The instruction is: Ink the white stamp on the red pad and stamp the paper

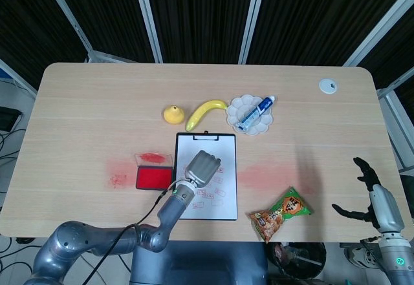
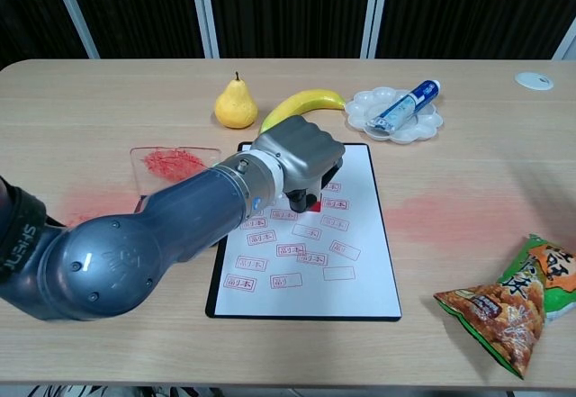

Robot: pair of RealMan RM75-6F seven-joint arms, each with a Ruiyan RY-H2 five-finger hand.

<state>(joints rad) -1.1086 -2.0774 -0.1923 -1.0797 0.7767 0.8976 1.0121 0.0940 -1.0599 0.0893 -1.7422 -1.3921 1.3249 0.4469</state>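
Grey left hand (image 2: 297, 158) clenches the stamp (image 2: 300, 202) on paper (image 2: 355, 262), right of the red pad (image 1: 152, 179)

The head view is looking straight down from high above, taking in the whole desk (image 1: 77, 104). The chest view is looking forward from low and nearer. Both are showing the clipboard paper (image 1: 213, 152) (image 2: 360, 235).

- Pear (image 2: 236, 105): upright, far side of table, left of the banana.
- Banana (image 2: 301, 105): lying just beside the pear.
- White scalloped dish (image 2: 364, 109): right of banana, holding a tube (image 2: 408, 102).
- Snack bag (image 2: 509, 301): near right.
- White disc (image 1: 328, 86): far right corner.
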